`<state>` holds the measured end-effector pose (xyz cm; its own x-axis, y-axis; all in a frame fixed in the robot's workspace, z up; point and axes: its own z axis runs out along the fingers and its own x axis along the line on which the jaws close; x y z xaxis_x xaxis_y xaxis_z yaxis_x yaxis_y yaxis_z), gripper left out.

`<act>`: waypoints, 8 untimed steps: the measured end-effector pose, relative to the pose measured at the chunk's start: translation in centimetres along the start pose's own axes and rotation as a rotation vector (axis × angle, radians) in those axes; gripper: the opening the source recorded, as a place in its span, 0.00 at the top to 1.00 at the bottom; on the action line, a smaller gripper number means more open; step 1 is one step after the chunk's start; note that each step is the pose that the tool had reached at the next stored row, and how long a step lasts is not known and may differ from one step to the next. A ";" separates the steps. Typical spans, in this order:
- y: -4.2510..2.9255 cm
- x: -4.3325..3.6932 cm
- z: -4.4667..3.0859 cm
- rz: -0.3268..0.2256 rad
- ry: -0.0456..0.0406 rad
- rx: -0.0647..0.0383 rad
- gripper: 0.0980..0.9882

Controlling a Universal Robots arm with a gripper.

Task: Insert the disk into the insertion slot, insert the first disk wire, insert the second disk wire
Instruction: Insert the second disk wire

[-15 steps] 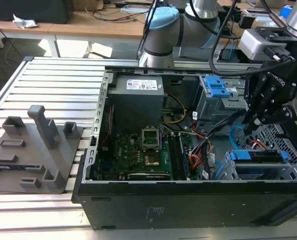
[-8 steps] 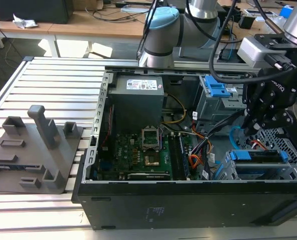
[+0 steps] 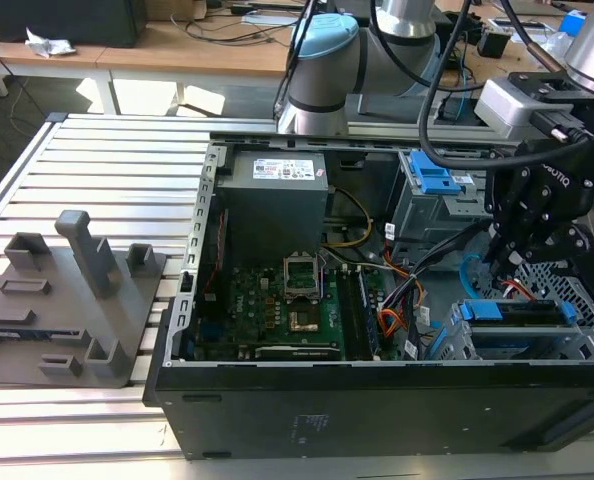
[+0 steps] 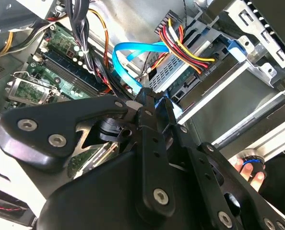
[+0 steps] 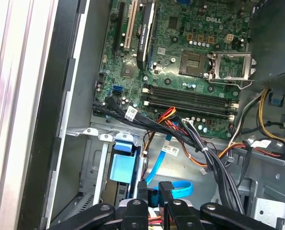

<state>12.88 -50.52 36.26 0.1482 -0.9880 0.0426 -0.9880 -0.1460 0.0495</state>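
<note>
A slatted metal surface [image 3: 97, 160] carries the open computer case [image 3: 277, 400]. The disk [image 3: 517, 312] sits seated in the insertion slot [image 3: 507, 345]. My jaws [image 5: 153, 194] are part open at a blue wire [image 4: 133, 64] near the disk's connectors; a multicoloured wire bundle [image 4: 188, 45] looks plugged

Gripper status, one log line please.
gripper: part open at blue wire | disk: seated in insertion slot | position: above cage
</note>
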 end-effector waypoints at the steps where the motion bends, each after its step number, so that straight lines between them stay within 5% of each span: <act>1: 0.00 0.00 0.00 0.000 0.0006 0.000 0.85; 2: 0.00 0.00 0.00 0.000 0.0011 0.000 0.93; 8: 0.01 0.05 0.00 0.000 0.0041 -0.001 0.93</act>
<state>12.88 -50.57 36.26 0.1481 -0.9879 0.0468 -0.9881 -0.1458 0.0501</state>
